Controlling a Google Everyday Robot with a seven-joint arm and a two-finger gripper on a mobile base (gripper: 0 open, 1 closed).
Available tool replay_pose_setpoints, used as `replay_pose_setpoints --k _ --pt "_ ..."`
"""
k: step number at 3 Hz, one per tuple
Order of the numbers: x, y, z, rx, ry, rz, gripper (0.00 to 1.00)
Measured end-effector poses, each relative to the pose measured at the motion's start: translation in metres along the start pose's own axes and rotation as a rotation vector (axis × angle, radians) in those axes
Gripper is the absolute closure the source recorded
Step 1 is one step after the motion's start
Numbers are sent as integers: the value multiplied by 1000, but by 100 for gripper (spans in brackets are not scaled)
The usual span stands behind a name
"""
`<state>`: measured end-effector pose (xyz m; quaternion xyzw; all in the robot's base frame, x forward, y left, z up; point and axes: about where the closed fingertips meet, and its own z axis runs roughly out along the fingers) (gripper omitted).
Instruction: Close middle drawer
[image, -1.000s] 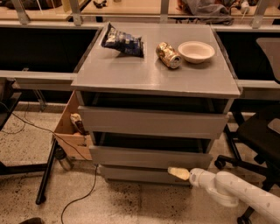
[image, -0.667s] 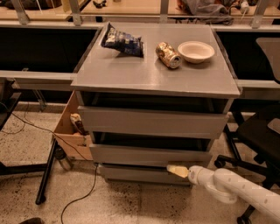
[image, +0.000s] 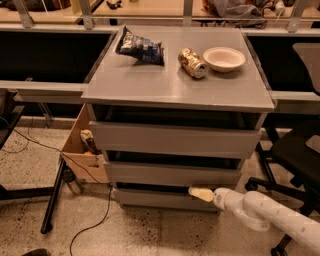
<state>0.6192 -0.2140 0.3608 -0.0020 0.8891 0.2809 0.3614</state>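
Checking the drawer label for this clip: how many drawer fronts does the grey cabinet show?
3. The top drawer sits under the cabinet top, the middle drawer below it, the lowest drawer near the floor. The gripper is by the lowest drawer's upper edge.

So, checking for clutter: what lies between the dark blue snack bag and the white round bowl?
A gold metal can on its side, per the camera view. The end effector hangs just below the flat grey middle drawer front.

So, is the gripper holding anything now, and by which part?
No object is seen in it. The gripper lies just under the middle drawer front, toward the right; it does not grip that edge.
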Motion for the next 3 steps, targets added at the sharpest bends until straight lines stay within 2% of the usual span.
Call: replay_pose_setpoints --k 1,2,3 --pt "11 0 -9 -8 10 4 0" --pt "23 1 -26 -38 3 -10 0" --pt "23 1 -27 -39 3 -11 0"
